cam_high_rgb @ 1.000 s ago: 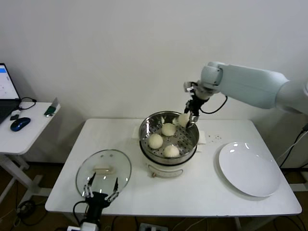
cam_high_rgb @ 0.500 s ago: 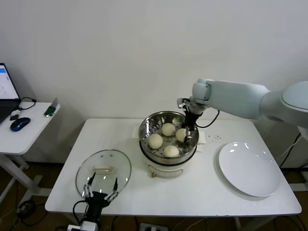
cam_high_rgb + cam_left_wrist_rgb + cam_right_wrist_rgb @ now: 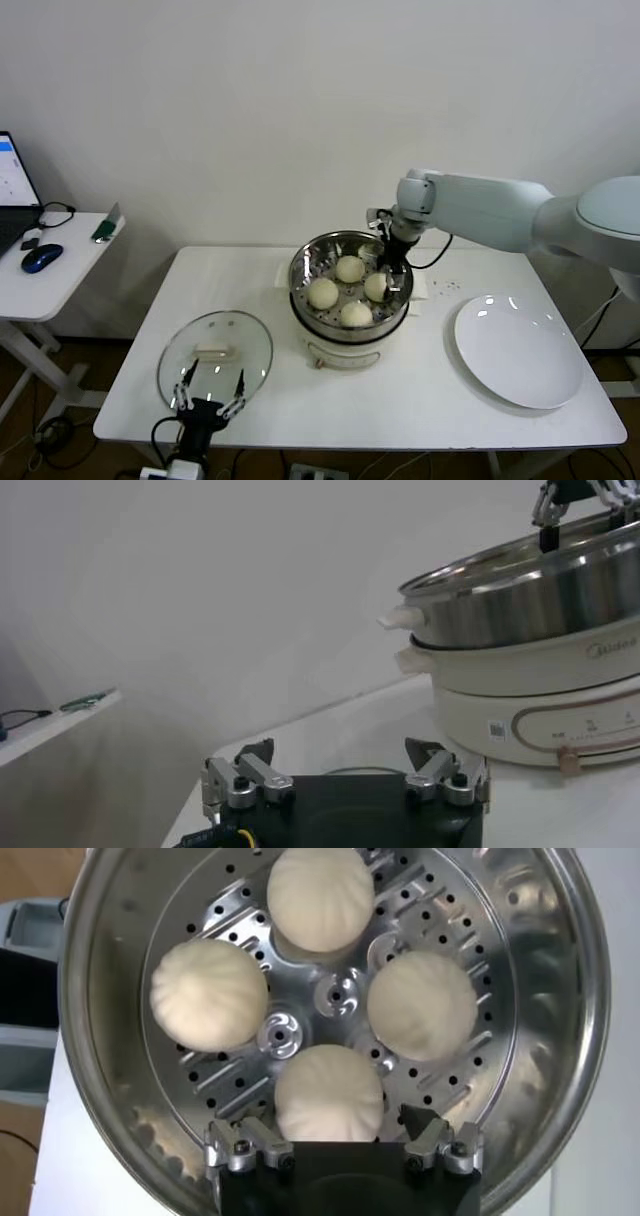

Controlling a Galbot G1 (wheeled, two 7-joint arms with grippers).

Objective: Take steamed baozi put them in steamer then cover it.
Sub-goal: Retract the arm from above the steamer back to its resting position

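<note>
Near the worktop's (image 3: 420, 400) front left corner, the left gripper (image 3: 210, 396) parked low with jaws spread wide, holding nothing, just in front of the glass lid (image 3: 215, 352) lying flat there. Toward the right edge, a bare white plate (image 3: 520, 350). At mid-worktop, nearer the back edge, the steamer (image 3: 350, 296) with all four steamed baozi (image 3: 328, 1098) resting on its perforated tray. Over the steamer's far right rim, the right gripper (image 3: 342, 1145), jaws released and parted, gripping nothing; one bun lying right between and just beyond the two jaw tips, the other three farther across the tray.
</note>
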